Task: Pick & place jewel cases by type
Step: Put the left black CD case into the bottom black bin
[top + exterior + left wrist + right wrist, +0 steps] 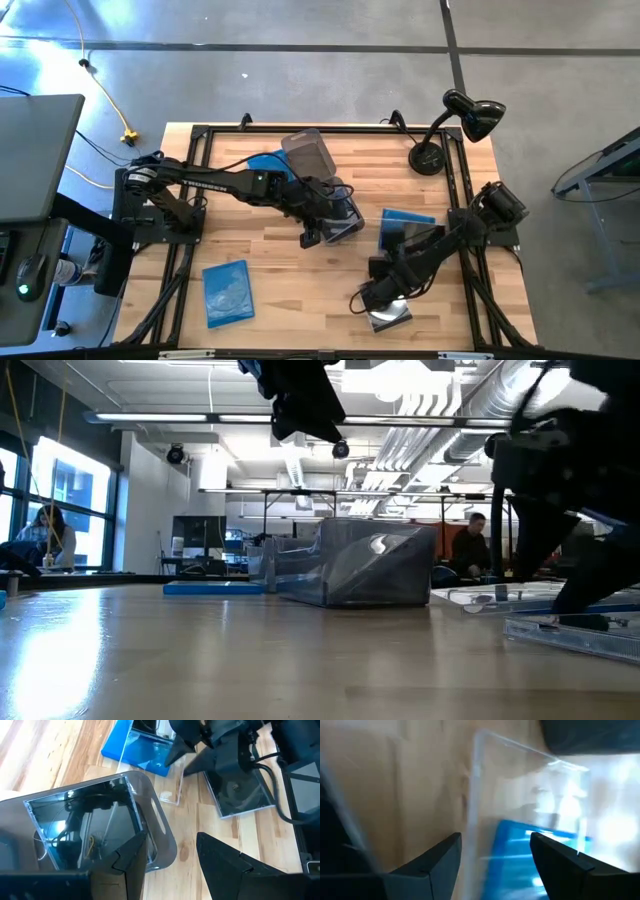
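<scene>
Because these jewel cases are thin, light, stiff and slick, and probably crack-prone, we judge the edges the safest hold; the left hand (322, 232), fingers spread and empty, hovers over a tub (345, 217) holding a blue-tinted case (80, 827); the right hand (378, 298) sits spread at the edge of a clear case (392, 316) overlapping a blue one on the worktop (280, 275); another blue case (227, 291) lies apart; cases under the arms stay hidden.
</scene>
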`<state>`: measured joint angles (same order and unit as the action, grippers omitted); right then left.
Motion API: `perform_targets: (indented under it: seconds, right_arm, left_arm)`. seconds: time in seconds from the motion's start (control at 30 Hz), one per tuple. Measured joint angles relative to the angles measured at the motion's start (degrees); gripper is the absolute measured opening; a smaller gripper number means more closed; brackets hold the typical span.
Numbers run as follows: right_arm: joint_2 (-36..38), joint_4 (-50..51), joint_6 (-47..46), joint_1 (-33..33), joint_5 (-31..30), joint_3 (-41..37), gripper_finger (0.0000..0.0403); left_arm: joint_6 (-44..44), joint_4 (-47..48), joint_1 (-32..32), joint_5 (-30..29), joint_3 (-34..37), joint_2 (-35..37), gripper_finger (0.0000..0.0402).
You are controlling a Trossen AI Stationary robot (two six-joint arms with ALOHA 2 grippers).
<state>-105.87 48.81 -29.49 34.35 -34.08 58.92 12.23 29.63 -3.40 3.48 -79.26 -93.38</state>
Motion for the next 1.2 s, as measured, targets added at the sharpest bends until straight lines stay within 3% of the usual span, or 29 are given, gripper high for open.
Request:
perform_targets:
  seconds: [0.1,0.37,0.73,0.9,1.2]
  right_arm:
    - [0.0,0.6,1.3,0.5,-4.3,-0.3,0.0233]
    - [0.0,0.7,0.3,0.4,-6.0,-0.3,0.0233]
    - [0.3,-9.4,6.3,-3.7,-2.7,-3.4,0.0233]
    - [0.1,-10.3,9.3,-5.3,-4.8,-3.0,0.0233]
    - [0.2,-11.6,9.0,-9.0,-3.2,-3.3,0.0233]
  left_arm:
    - [0.0,0.0,0.0,0.0,0.0,0.0,0.0168]
    - [0.0,0.0,0.0,0.0,0.0,0.0,0.0168]
    - [0.0,-1.2,0.0,-2.7,0.0,0.0,0.0168]
    - [-0.6,-1.2,0.0,-2.8,0.0,0.0,0.0168]
    - [-2.1,-1.0,0.0,-3.0,0.0,0.0,0.0168]
